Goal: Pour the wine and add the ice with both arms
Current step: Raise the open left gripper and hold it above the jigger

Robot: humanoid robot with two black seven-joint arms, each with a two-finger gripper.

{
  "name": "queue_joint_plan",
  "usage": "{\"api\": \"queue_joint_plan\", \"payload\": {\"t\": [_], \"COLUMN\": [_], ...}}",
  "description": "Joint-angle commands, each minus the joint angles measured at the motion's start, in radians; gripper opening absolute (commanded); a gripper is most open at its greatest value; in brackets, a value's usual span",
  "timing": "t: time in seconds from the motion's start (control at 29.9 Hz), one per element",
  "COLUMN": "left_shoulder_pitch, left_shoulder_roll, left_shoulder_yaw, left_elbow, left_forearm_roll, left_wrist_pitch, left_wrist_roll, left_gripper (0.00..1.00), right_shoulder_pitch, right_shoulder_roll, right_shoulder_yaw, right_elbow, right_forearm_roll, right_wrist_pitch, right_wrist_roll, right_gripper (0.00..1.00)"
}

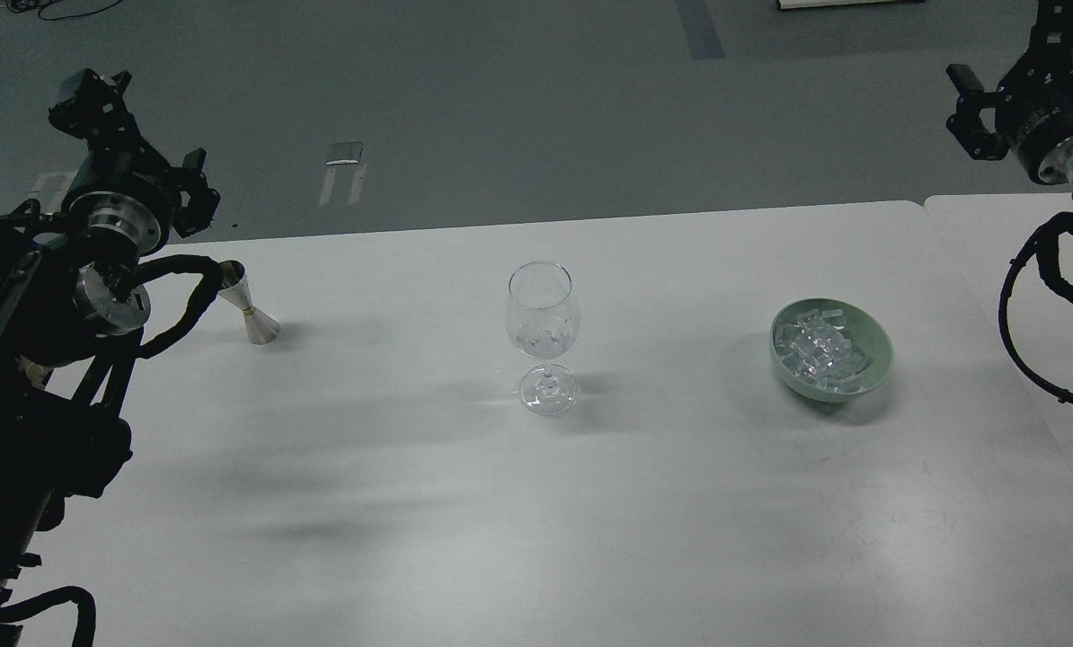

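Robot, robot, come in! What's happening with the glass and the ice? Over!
Both grippers raised, off the table, holding nothing. Wine glass upright, centre. Ice in green bowl, to its right. Jigger standing at left. Nothing blocking.

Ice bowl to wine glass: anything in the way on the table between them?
Nothing visible. The ice sits in the green bowl, right of the upright wine glass; only bare table lies between them. The metal jigger stands far on the glass's other side. The right tool is raised beyond the table's far edge, holding nothing.

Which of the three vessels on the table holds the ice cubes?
The green bowl, right of the wine glass. It is piled with clear ice cubes; the metal jigger stands far left.
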Motion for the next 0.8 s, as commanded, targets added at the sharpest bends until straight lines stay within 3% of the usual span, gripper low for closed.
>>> {"api": "queue_joint_plan", "payload": {"t": [0.0, 0.07, 0.2, 0.33, 0.57, 0.77], "left_shoulder_pitch": [0.004, 0.004, -0.008, -0.015, -0.008, -0.013], "left_shoulder_roll": [0.016, 0.014, -0.003, 0.010, -0.004, -0.007], "left_shoulder_yaw": [-0.004, -0.007, -0.017, -0.012, -0.013, -0.020], "left_elbow": [0.002, 0.002, 0.002, 0.006, 0.023, 0.023], "left_forearm_roll": [-0.003, -0.003, -0.061, -0.086, -0.086, -0.089], "left_wrist_pitch": [-0.096, -0.135, -0.213, -0.234, -0.406, -0.423], "left_wrist_roll": [-0.001, -0.003, -0.048, -0.042, -0.052, -0.052], "left_gripper": [0.97, 0.97, 0.97, 0.97, 0.98, 0.98], "right_shoulder_pitch": [0.002, 0.002, -0.009, -0.013, -0.016, -0.013], "right_shoulder_roll": [-0.079, -0.096, -0.155, -0.198, -0.220, -0.219], "right_shoulder_yaw": [-0.003, -0.011, -0.039, -0.042, -0.059, -0.092], "right_elbow": [0.004, 0.004, 0.035, 0.068, 0.146, 0.186], "right_forearm_roll": [0.000, -0.002, -0.051, -0.111, -0.227, -0.439], "right_wrist_pitch": [0.001, 0.001, 0.001, 0.003, 0.003, 0.003], "right_wrist_roll": [-0.002, -0.002, 0.001, 0.005, 0.007, 0.005], "right_gripper": [1.00, 1.00, 1.00, 1.00, 1.00, 1.00]}}
